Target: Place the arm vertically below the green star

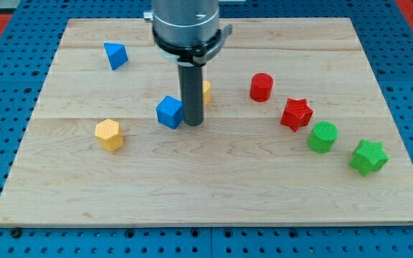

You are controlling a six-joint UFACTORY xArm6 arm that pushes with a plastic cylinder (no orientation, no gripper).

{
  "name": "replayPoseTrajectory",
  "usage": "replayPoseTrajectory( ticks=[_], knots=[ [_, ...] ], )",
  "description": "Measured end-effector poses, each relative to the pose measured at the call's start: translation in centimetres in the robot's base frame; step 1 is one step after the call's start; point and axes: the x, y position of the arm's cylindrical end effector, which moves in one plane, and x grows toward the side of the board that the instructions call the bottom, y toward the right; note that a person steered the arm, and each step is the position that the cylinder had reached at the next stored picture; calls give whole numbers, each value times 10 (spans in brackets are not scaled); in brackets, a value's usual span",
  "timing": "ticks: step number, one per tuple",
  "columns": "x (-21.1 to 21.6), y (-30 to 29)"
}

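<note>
Eight blocks on your wooden table (214,193), listed for you.

- Green star (368,157): near the right edge, toward the bottom right corner; matte, ridged plastic.
- Green cylinder (323,136), red star (296,114), red cylinder (261,87): a diagonal line running up from the green star toward the table's middle.
- Blue cube (169,112): just beside my tip (193,124), on its left.
- Yellow block (206,92): mostly hidden behind the rod, shape unclear.
- Yellow hexagonal block (109,134): toward the left edge.
- Blue block (115,54), wedge-like: near the top left corner.
- Claw: none fitted, only a plain dark rod, so no released or clenched state to report.

Hazards, as judgement: your tip sits mid-table, well apart from the star. A straight run could clip the green cylinder or nudge the star; the bottom edge leaves little room below it.
</note>
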Motion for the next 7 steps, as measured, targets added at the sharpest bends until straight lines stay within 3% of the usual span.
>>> replayPoseTrajectory(
  ticks=[2,3,4,5,7],
  knots=[
    [88,96],
    [124,185],
    [123,319],
    [113,357],
    [66,346]
  ],
)
